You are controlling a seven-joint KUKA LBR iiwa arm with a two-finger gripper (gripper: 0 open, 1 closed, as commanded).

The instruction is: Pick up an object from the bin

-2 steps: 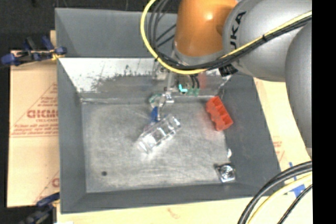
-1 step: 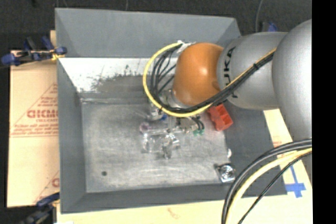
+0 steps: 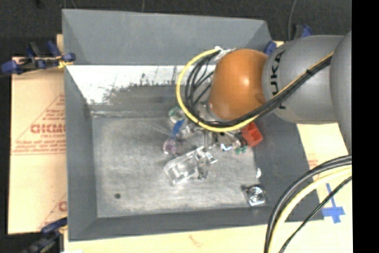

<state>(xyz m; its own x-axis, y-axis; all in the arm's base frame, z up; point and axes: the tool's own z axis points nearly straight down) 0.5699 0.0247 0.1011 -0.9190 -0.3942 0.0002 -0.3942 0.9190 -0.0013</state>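
I see purple [image 3: 170, 144] and blue bits [image 3: 176, 124] at 11 o'clock of a clear plastic piece [image 3: 180, 170] mid-bin [image 3: 118, 151]. The gripper [image 3: 205, 156] sits down at that piece's 2 o'clock end; I can't tell if the jaws are apart or together. Red block [image 3: 253, 134] at the gripper's 2 o'clock, shiny metal bit [image 3: 256, 194] at its 4 o'clock.

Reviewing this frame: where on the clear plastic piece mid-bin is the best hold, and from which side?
The clear piece lies flat and long on the floor, so likely grip across its short width near the view-left end, coming from straight above; its right end sits under the gripper.
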